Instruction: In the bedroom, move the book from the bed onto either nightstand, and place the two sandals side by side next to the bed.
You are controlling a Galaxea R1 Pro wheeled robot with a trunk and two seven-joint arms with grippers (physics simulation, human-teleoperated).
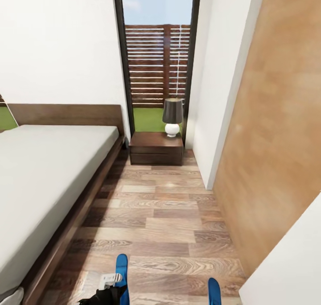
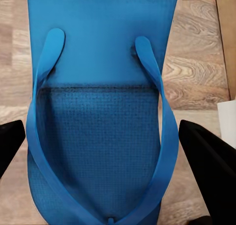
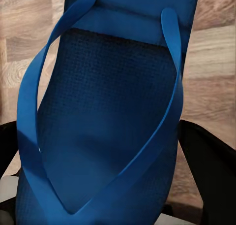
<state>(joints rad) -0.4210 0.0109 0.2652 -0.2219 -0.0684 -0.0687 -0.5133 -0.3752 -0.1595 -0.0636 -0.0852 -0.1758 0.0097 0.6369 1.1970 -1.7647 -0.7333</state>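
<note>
Two blue sandals show at the bottom edge of the head view, both cut off by the frame: one sandal (image 1: 121, 269) near the bed (image 1: 49, 180), the other sandal (image 1: 214, 291) well apart from it toward the wood-panelled wall (image 1: 272, 131). Whether they rest on the plank floor (image 1: 165, 216) cannot be told. The left gripper (image 2: 110, 146) straddles the first sandal (image 2: 98, 112), dark fingers (image 2: 209, 156) spread on both sides, contact unclear. The right gripper (image 3: 108, 151) likewise flanks its sandal (image 3: 103, 126); grip uncertain. Beyond the bed stands one nightstand (image 1: 156, 148) bearing one lamp (image 1: 172, 116) before the window (image 1: 157, 60).
</note>
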